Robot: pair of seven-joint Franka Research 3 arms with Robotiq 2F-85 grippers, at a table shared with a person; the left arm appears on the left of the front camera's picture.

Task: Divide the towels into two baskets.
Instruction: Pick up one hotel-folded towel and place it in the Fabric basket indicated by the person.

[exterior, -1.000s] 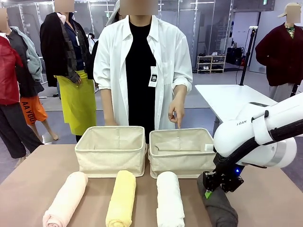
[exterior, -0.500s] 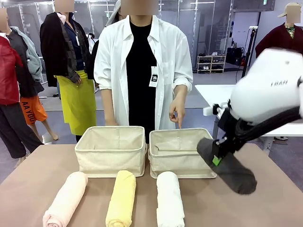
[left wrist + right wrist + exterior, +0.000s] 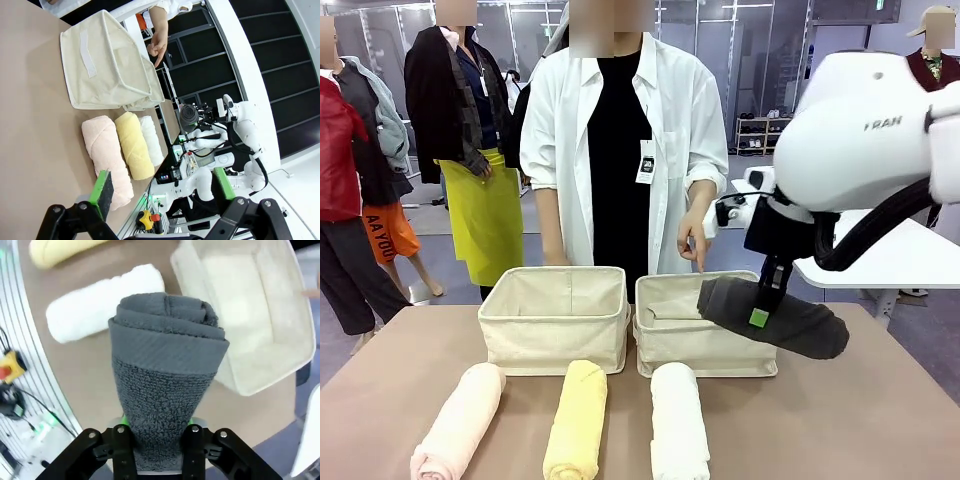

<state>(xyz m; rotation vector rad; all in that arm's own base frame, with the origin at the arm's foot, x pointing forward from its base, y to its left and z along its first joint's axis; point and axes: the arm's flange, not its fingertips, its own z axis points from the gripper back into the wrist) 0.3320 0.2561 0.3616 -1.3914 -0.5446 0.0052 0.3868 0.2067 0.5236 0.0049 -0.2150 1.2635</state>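
Lettering on the right arm (image 3: 865, 140) reads "FRAN" as far as it can be made out. The badge (image 3: 643, 162) clipped to the shirt of the person (image 3: 620, 130) is too small to read. The right end effector (image 3: 760, 312) is clamped on the dark grey towel (image 3: 790, 322), partway along its length. That roll hangs above the table (image 3: 880, 420), its long axis running across the front view and dipping toward the robot's right. Its left end overlaps the right basket (image 3: 690, 348); whether it is over the opening I cannot tell. The person's hand (image 3: 695, 232) points a finger down at this basket's far rim. The left basket (image 3: 555, 335) stands just beside it. Before the baskets lie the pink towel (image 3: 460, 420), yellow towel (image 3: 576, 420) and white towel (image 3: 678, 420), side by side, long axes running from the near edge toward the baskets. The left end effector (image 3: 162, 187) is spread wide with nothing between its pads.
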